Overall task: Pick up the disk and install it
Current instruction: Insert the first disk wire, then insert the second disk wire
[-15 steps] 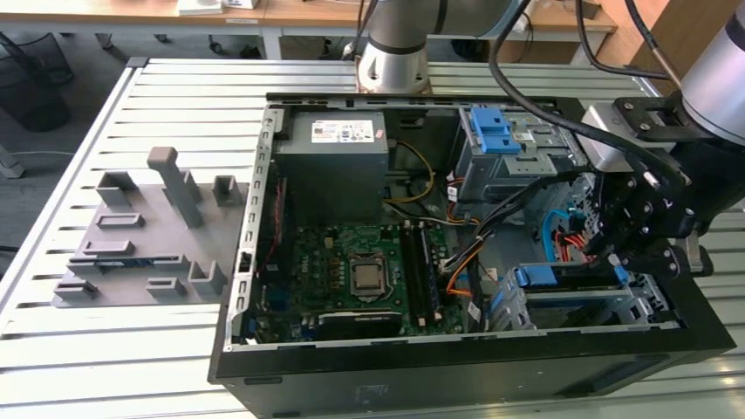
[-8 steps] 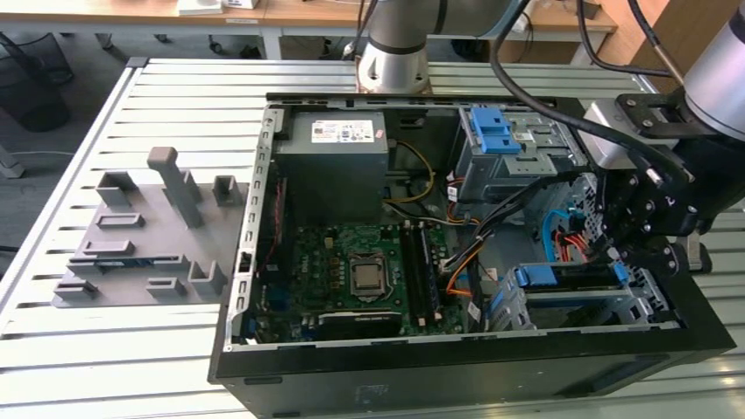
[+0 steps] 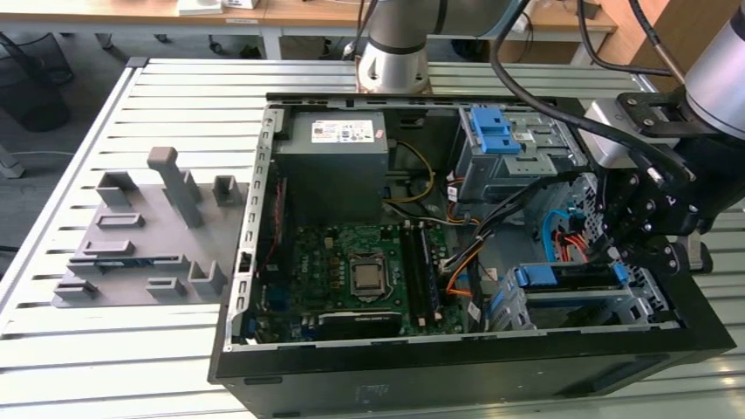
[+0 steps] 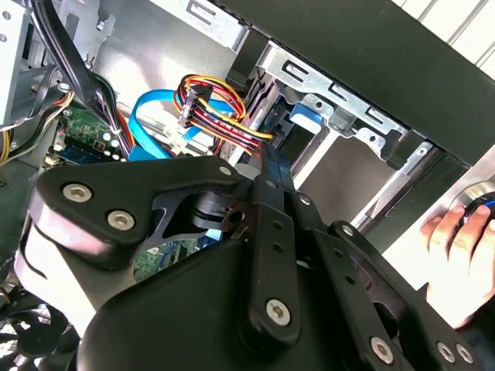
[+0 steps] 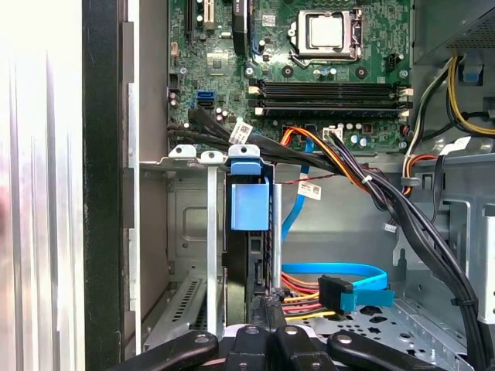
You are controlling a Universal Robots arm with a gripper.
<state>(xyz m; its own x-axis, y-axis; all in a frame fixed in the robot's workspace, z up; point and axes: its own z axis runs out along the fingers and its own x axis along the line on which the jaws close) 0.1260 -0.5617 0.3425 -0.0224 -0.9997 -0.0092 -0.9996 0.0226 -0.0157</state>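
Slatted metal tabletop (image 3: pixel 140 349) carries an open computer case (image 3: pixel 466 367). Inside it, the end effector (image 5: pixel 267 305) seems shut at the end of the disk (image 5: pixel 249 232), which stands edgewise in the drive cage (image 5: pixel 186 232), apparently nearly seated; at most pressing it home remains.

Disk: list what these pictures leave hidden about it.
- The disk label: in the first wrist view it stands edge-on in the cage, so its faces are hidden.
- Its seating: in the second wrist view the linkage of the claw blocks most of the slot.
- A hand: cut off by the second wrist view's edge.
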